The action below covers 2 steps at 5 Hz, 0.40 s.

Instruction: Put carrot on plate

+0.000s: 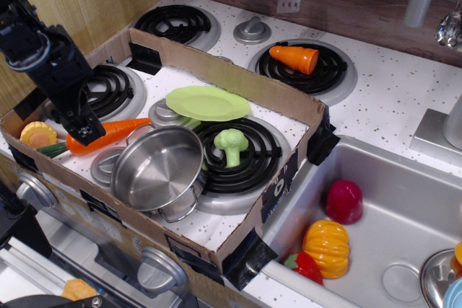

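Observation:
The carrot [119, 131] is long and orange with a dark green stem end. It lies on the white stove top inside the cardboard frame, at the left, with its tip pointing right. My black gripper [85, 130] is down over the carrot's left half and hides part of it. Its fingers look open around the carrot, which still lies flat. The light lime-green plate [207, 102] sits tilted in the middle of the frame, to the right of the carrot and behind the steel pot [157, 168].
A cardboard frame [238, 81] walls in the work area. A green broccoli [231, 143] stands on the front right burner. A yellow corn slice [37, 135] lies at the far left. A short orange cone [294, 57] sits on the back burner. The sink [404, 214] at right holds toy vegetables.

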{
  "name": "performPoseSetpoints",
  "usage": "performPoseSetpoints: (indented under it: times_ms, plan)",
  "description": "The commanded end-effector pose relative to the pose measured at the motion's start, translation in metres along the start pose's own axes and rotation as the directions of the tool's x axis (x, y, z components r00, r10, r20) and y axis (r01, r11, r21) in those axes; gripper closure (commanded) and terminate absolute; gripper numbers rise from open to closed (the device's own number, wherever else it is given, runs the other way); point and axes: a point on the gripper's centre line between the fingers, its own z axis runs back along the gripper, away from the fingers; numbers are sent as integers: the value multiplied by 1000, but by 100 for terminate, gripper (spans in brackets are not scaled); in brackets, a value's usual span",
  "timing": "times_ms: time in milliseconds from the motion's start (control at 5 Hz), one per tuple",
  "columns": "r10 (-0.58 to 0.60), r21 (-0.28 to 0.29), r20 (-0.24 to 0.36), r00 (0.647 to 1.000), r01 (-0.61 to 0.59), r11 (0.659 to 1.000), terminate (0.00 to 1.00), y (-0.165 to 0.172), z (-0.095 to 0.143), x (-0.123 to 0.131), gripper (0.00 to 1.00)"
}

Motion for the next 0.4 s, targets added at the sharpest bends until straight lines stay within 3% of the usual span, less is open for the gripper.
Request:
performPoseSetpoints:
  times_ms: [0, 200]
  plan:
    - [-31, -3, 41, 999, 31, 1000, 0, 5, -27, -3, 0]
    - [-58, 0, 53, 997, 58, 998, 0, 9, -33, 2, 0]
